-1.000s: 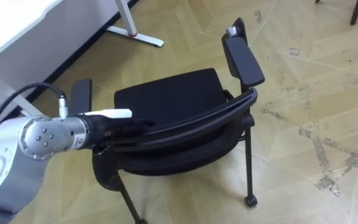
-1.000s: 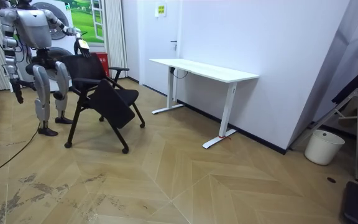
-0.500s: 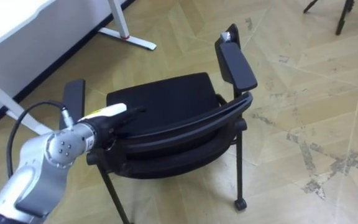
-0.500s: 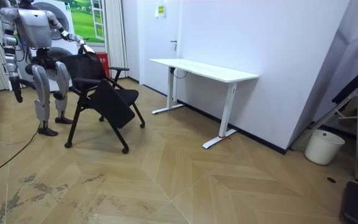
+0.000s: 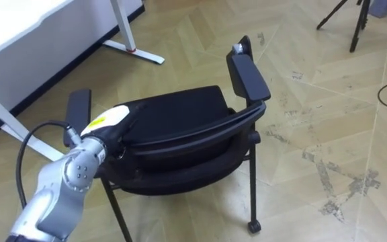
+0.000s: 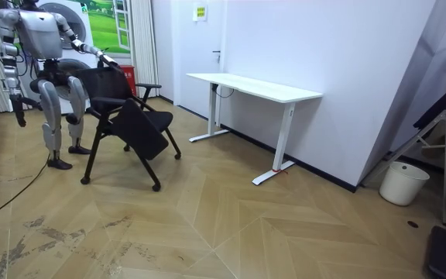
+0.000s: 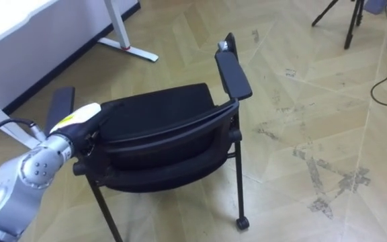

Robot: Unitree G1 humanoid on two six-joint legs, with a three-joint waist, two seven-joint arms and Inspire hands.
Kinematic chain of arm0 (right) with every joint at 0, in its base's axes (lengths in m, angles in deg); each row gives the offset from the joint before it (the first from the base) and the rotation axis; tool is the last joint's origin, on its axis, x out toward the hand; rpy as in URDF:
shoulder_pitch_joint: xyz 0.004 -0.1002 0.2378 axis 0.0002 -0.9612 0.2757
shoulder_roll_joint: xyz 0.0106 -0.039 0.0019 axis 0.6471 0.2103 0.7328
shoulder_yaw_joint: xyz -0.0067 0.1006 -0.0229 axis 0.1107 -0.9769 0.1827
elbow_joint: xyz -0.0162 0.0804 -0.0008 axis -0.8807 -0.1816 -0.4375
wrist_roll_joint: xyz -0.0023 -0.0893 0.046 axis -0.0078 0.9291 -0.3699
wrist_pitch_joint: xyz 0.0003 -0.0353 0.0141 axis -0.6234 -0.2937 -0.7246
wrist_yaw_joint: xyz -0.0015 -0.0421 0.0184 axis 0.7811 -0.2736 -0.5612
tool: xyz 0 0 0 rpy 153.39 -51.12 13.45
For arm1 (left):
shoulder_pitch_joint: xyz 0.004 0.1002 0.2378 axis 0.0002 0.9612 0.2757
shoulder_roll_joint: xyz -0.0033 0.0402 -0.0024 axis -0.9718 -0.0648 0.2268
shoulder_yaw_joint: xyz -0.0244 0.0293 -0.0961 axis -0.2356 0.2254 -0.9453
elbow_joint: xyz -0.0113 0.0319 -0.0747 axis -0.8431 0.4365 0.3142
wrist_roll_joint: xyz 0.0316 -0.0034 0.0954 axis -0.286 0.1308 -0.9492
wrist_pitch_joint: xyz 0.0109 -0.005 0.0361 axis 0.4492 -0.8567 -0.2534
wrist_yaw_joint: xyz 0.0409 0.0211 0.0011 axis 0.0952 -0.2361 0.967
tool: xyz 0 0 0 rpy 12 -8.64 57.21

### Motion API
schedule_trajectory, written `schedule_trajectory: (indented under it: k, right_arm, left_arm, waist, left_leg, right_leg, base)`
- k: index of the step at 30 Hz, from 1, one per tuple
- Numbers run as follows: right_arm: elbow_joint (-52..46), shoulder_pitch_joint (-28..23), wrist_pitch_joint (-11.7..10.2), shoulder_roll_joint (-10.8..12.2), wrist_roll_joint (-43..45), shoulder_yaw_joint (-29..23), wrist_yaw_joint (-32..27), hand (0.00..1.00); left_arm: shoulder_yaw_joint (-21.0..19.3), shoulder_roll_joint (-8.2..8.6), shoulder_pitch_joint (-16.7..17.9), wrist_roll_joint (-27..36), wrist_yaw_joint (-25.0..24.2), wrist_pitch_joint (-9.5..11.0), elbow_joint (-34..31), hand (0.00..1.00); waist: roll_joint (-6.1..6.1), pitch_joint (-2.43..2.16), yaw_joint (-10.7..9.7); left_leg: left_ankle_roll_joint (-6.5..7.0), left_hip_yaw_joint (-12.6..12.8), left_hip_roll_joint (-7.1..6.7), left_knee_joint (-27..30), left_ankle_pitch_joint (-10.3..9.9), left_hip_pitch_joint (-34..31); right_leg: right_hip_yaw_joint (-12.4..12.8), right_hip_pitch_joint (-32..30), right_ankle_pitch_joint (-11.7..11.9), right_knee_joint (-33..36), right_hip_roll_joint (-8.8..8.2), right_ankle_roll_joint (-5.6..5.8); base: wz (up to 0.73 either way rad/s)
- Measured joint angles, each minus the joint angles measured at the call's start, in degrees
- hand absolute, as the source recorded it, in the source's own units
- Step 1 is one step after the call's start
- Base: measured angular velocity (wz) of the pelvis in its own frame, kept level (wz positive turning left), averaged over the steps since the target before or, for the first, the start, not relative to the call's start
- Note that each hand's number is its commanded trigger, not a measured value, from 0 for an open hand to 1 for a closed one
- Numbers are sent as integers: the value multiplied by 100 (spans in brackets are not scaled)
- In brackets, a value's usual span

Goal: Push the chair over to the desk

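At the far left of the eye views, a white desk runs along the edge of the wooden floor, its white foot lying flat on the boards. Just to the right of it, the robot's left arm comes up from the lower left corner. The left hand lies against the left end of the black chair, at the top of the curved backrest. Its fingers are dark against the dark frame, and they are open, not curled round the bar.

The chair stands on the floor in the middle of the view, its seat facing away from the robot and towards the desk. The left armrest is beside the hand, the right armrest on the far side of the seat. One rear leg ends in a small caster on the boards. At the upper right corner stand the dark legs of a tripod.

On the room view's left the robot stands upright just behind the chair, one arm stretched to the backrest. The right hand hangs low at its side, too small to read its fingers. The desk stands well apart to the right of the chair, against the wall. A white bucket sits on the floor further right.
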Motion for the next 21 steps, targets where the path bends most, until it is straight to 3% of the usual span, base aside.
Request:
schedule_trajectory:
  k: [1, 7, 21]
  right_arm:
    - [-2, 0, 0, 0, -1, 0, 1, 0]
    - [-134, -24, 4, 0, 2, -2, -39, 0]
    - [-225, -117, 0, 0, -6, -16, 93, 0]
  left_arm:
    - [1, 0, 8, -1, 11, 9, 10, 100]
    - [29, -6, 67, -204, 12, 146, 34, 100]
    - [117, -44, 101, -576, 180, 133, 79, 100]
  waist:
    - [2, -3, 0]
    - [19, -17, 2]
    - [50, -41, -154]
  left_leg:
    - [0, 2, 0, 0, 0, 1]
    - [0, 82, 1, 0, 0, 13]
    - [0, 121, 8, 0, 0, -3]
  right_leg:
    - [3, 0, 1, 0, 0, 0]
    - [47, 0, 15, 2, 0, 8]
    - [54, -8, 41, -25, -1, 11]
  base:
    - [0]
    - [-2]
    - [0]
